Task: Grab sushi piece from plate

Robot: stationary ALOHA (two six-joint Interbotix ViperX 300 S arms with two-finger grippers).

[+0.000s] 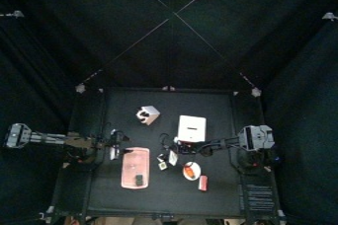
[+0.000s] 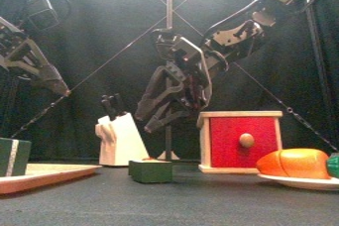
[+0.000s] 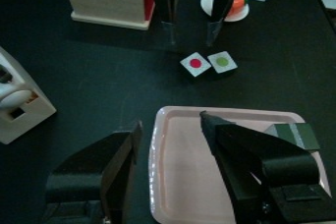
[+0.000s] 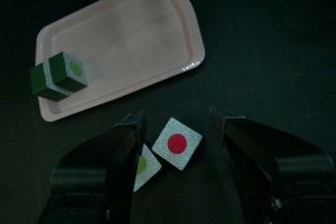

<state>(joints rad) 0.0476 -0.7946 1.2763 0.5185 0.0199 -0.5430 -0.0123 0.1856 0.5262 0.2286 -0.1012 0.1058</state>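
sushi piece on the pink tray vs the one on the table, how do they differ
The green-wrapped sushi piece sits on the long pale pink rectangular tray, one green side showing. The table sushi piece lies on the black table off the tray, between the right gripper fingers, red-dot face showing. Both are small blocks.

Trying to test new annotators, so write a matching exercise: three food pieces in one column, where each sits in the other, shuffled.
Things:
1. green-wrapped sushi piece
2. red-dotted sushi piece
3. orange piece

Places:
A. on the small white dish
B. on the black table, by the right gripper with its jaws open
C. on the pink plate

Pairs: 1-C, 2-B, 3-A
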